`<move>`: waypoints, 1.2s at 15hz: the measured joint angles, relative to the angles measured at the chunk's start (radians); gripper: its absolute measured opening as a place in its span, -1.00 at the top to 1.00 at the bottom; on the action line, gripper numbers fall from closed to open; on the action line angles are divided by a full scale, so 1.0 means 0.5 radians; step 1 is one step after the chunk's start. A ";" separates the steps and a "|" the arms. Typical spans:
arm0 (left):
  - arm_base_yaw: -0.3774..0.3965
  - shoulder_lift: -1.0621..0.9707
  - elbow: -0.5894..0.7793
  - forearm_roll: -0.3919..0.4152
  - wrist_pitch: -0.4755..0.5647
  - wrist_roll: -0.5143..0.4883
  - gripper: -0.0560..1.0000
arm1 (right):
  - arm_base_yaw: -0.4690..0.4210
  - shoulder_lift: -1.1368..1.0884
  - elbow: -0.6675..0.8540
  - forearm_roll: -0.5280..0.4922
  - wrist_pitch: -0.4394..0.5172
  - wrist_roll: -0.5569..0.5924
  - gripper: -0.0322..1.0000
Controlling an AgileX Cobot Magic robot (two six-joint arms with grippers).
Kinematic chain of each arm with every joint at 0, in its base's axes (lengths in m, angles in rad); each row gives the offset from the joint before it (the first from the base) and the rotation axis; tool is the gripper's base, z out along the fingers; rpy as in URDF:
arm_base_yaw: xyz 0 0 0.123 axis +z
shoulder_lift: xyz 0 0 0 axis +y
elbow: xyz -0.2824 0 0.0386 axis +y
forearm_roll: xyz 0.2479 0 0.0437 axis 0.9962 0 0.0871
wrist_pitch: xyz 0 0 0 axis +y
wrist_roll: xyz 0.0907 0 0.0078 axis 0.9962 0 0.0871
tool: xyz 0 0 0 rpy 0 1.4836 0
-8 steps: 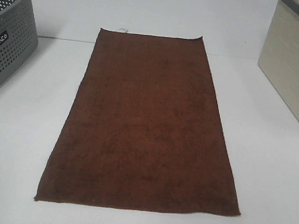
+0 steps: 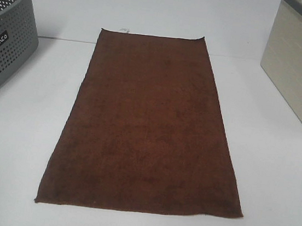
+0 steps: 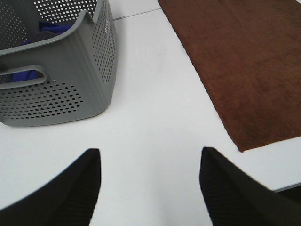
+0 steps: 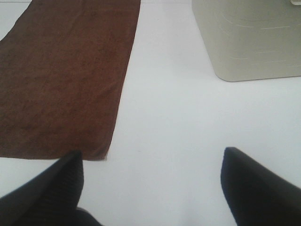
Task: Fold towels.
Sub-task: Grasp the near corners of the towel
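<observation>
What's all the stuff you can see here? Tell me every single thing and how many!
towel: one, dark reddish-brown, flat in the middle of the table
tag: one, white, at the towel's far short edge
basket: one, grey with holes, left of the towel
blue thing: one, blue-purple, inside the basket
bin: one, beige with a dark rim, right of the towel
table: one, white, under everything
left gripper: one, black, open, over bare table near the basket
right gripper: one, black, open, over bare table near the bin
</observation>
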 joint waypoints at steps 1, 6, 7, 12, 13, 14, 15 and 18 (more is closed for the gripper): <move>0.000 0.000 0.000 0.000 0.000 0.000 -0.23 | 0.000 0.000 0.000 0.000 0.000 0.000 -0.53; 0.000 0.000 0.000 0.000 0.000 0.000 -0.23 | 0.000 0.000 0.000 0.000 0.000 0.000 -0.53; 0.000 0.000 0.000 0.000 0.000 0.000 -0.23 | 0.000 0.000 0.000 0.000 0.000 0.000 -0.53; 0.000 0.000 0.000 0.000 0.000 0.000 -0.23 | 0.000 0.000 0.000 0.000 0.000 0.000 -0.53; 0.000 0.000 0.000 0.000 0.000 0.000 -0.23 | 0.000 0.000 0.000 0.000 0.000 0.000 -0.53; 0.000 0.000 0.000 0.000 0.000 0.000 -0.23 | 0.000 0.000 0.000 0.000 0.000 0.000 -0.53; 0.000 0.000 0.000 0.000 0.000 0.000 -0.23 | 0.000 0.000 0.000 0.000 0.000 0.000 -0.53; 0.000 0.000 0.000 0.000 0.000 0.000 -0.23 | 0.000 0.000 0.000 0.000 0.000 0.000 -0.53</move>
